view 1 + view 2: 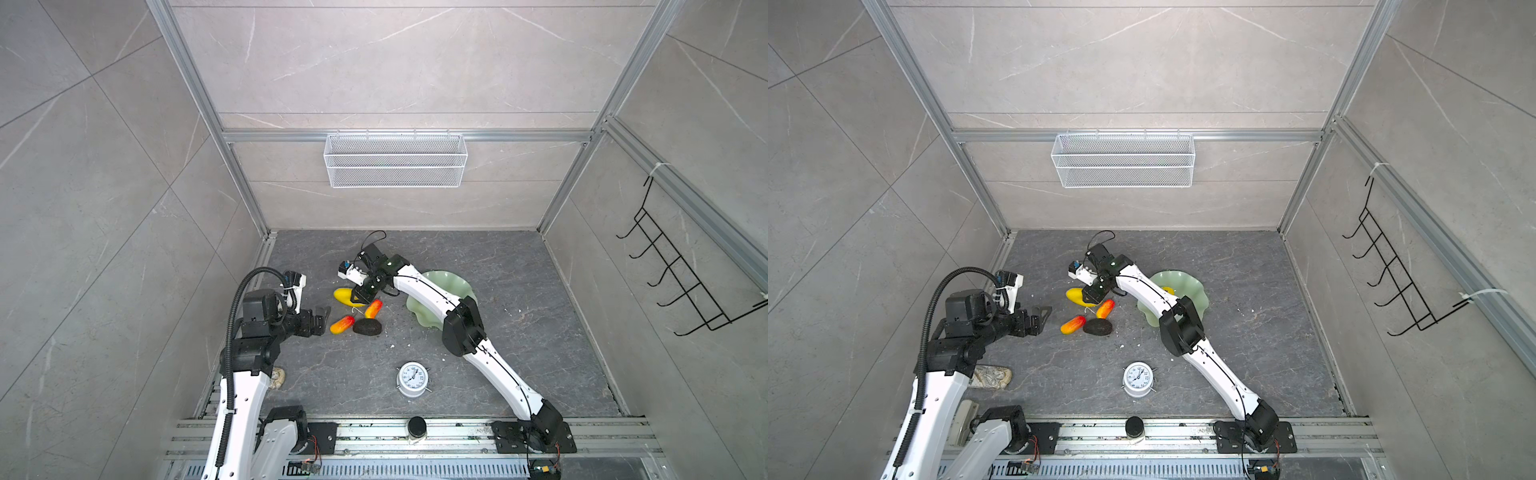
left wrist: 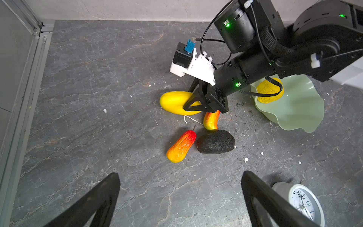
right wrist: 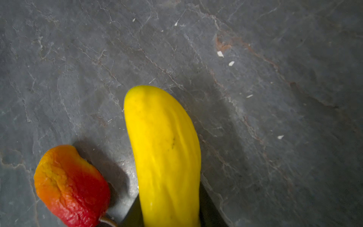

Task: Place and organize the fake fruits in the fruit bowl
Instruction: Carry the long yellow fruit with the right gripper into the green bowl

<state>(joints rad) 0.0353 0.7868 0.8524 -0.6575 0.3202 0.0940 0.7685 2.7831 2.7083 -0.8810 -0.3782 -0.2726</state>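
The long yellow fruit (image 1: 343,295) (image 3: 165,149) lies on the dark floor, and my right gripper (image 1: 360,298) (image 2: 193,106) is shut on its end, a dark finger pressed against each side. One red-orange fruit (image 1: 373,308) (image 3: 72,186) lies right beside it. The other red-orange fruit (image 1: 342,324) (image 2: 181,146) and the blackish avocado-like fruit (image 1: 367,326) (image 2: 216,141) lie just in front. The mint-green fruit bowl (image 1: 1187,282) (image 2: 294,110) sits to the right, partly under my right arm, with the bumpy yellow fruit (image 2: 270,91) inside. My left gripper (image 1: 322,319) (image 2: 180,196) hovers open and empty left of the fruits.
A white alarm clock (image 1: 412,379) stands on the floor near the front. A beige lump (image 1: 990,377) lies by my left arm's base. A white mesh basket (image 1: 395,160) hangs on the back wall and a black hook rack (image 1: 681,270) on the right wall.
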